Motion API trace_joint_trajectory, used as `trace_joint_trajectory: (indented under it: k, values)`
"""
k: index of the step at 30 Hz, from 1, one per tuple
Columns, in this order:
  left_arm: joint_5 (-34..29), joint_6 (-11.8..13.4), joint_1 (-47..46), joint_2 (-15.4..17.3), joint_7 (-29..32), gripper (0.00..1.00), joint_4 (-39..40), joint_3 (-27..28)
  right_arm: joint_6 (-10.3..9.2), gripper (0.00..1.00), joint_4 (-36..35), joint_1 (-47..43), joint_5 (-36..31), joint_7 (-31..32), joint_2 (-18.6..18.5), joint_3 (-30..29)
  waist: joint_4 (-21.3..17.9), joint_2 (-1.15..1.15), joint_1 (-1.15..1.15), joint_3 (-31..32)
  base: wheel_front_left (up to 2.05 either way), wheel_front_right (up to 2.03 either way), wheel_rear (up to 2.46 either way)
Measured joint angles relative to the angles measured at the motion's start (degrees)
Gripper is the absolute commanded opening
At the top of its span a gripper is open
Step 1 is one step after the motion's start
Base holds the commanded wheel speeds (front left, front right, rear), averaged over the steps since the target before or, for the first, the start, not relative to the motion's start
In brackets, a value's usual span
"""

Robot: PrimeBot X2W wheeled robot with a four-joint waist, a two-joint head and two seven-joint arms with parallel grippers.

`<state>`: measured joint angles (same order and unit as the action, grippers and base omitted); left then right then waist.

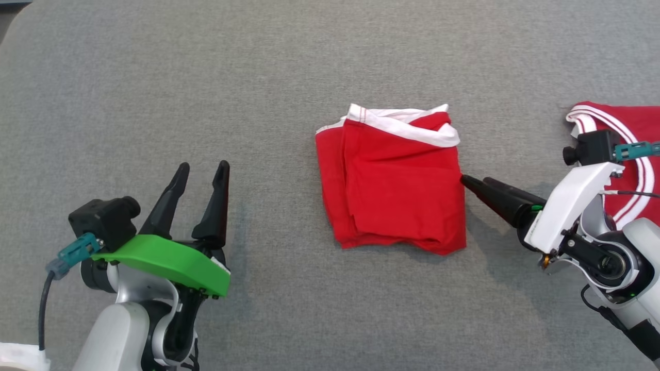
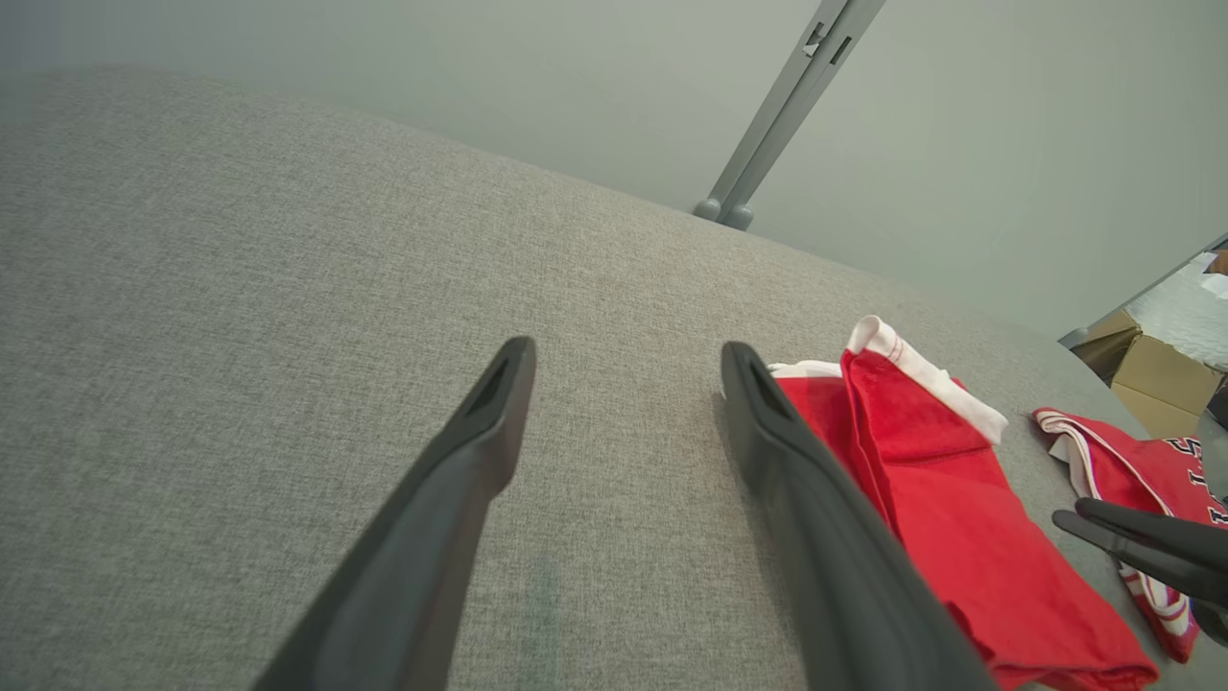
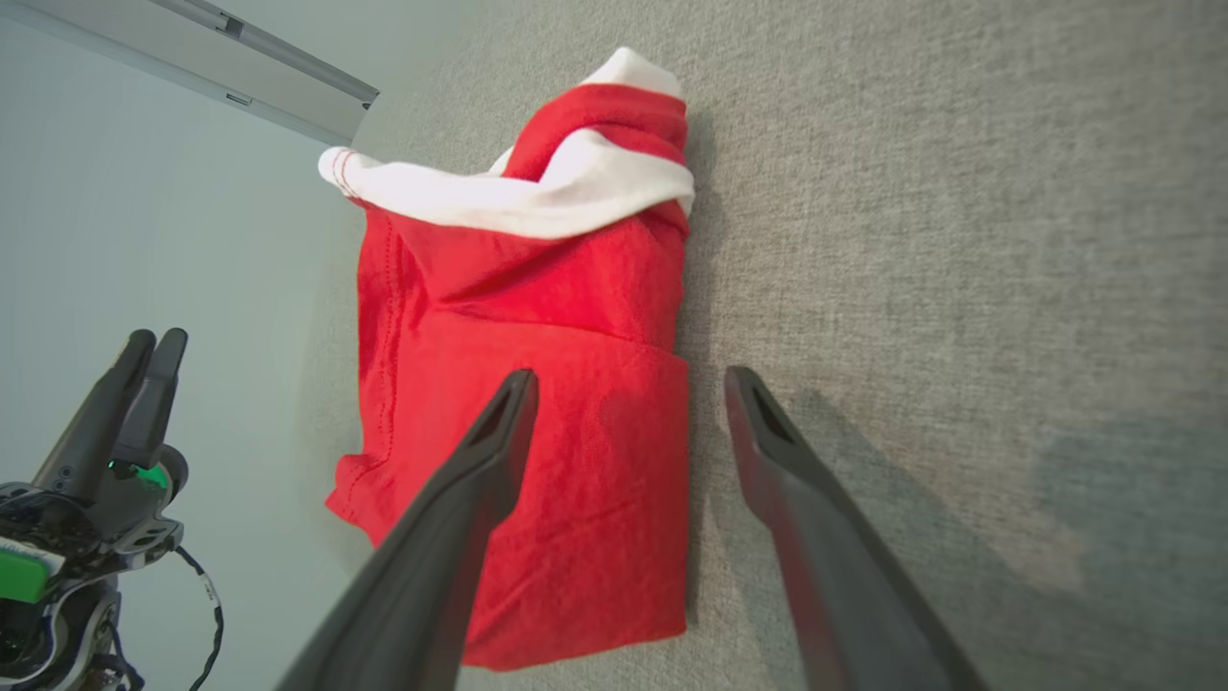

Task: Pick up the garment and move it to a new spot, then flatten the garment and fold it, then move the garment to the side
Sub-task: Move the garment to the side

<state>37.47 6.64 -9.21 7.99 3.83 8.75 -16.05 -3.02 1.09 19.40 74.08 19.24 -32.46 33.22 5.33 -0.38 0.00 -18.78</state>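
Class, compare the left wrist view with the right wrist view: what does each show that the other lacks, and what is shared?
Left wrist view: a second red garment with striped trim, a cardboard box. Right wrist view: the left arm's green cover. Both: the folded red garment, the grey surface, the left pincer and right pincer, both open.

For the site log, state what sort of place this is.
Probably a robot test room or lab, not a home: a grey fabric-covered worktable against a bare pale wall, a grey metal frame post behind it, and brown cardboard boxes nearby.
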Motion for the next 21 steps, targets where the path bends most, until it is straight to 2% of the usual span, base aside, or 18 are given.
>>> trace_joint_trajectory:
  k: [4,6,7,12,15,21]
  values:
    - [0.0,0.0,-0.2,-0.6,0.1,1.0,-0.2,-0.8,0.0,1.0,1.5,0.0,0.4,1.5,0.7,0.9,1.6,0.0,0.0,-0.4,0.0,0.0,0.0]
    - [0.0,0.0,-0.4,-1.3,0.1,1.0,-0.7,-1.1,0.22,0.03,2.4,0.1,1.0,2.2,1.5,1.3,2.5,0.0,0.0,-0.6,0.0,0.0,0.0]
    - [0.0,0.0,-0.5,-1.6,0.1,1.0,-0.9,-1.2,0.53,0.0,2.6,0.1,1.1,2.5,1.8,1.6,3.0,0.0,0.0,-0.6,0.0,0.0,0.0]
    - [0.1,0.0,-0.8,-1.7,-1.0,1.0,-2.3,-0.2,1.51,0.0,2.3,3.8,0.0,5.2,0.4,2.5,4.9,0.0,0.0,-0.1,0.0,0.0,0.0]
    - [0.3,0.0,-0.8,-1.7,-1.6,1.0,-2.7,0.9,1.59,0.0,0.7,8.3,-2.3,8.5,-3.4,3.2,5.2,0.0,0.0,0.9,0.0,0.0,0.0]
    - [0.8,0.0,-0.6,-1.7,-2.4,1.0,-3.4,1.5,1.3,0.0,-3.1,14.6,-5.0,19.7,-11.3,6.4,4.2,0.0,0.0,2.5,0.0,0.0,0.0]
